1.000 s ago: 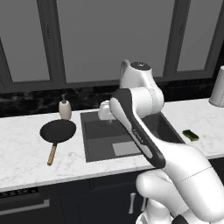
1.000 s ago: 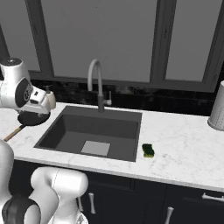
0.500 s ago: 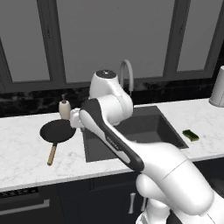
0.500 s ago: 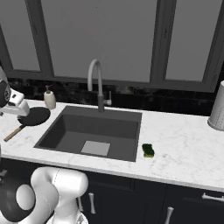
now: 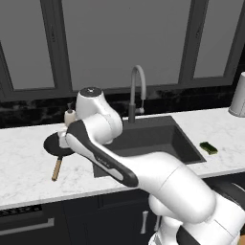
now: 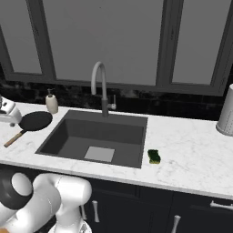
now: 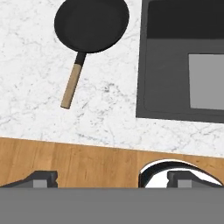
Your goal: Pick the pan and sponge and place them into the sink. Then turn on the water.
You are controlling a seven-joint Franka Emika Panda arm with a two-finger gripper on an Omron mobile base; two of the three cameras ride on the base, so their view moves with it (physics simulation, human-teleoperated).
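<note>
Swinging left since before, your arm now hangs its open jaws over the pan left of the sink; the sponge lies right.

pan on counter left of sink | sponge just right of sink | faucet behind sink
</note>
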